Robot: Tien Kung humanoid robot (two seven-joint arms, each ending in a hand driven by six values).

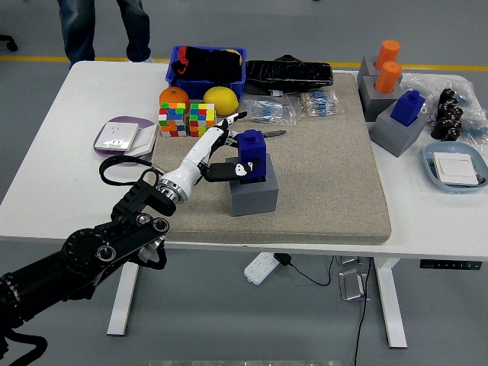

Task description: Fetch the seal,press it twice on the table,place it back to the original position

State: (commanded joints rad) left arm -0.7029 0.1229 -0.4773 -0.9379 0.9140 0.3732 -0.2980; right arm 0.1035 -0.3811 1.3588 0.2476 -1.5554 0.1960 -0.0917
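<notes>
Head view: L hand comes in from 8 o'clock, black arm across bench near edge, white fingers clamped on blue seal; thumb side at front, other fingers behind/left of it. Seal sits upright on/just above its grey holder block – can't tell if base is seated or clear. Block on tan mat, mat centre-left.

At 12 o'clock from seal: small metal tool, bagged blue items. At 11 o'clock: two colour cubes, orange, lemon, blue bin w/ black stuff in it. Black bag at 12–1 o'clock. At 9–10 o'clock, off mat: white/purple socket box.

At 2 o'clock, mat far-right corner: grey blocks w/ two orange seals and 2nd blue seal. Further right: dark small bottles, light-blue tray.

Person's legs at far side, 11 o'clock, off bench.
</notes>
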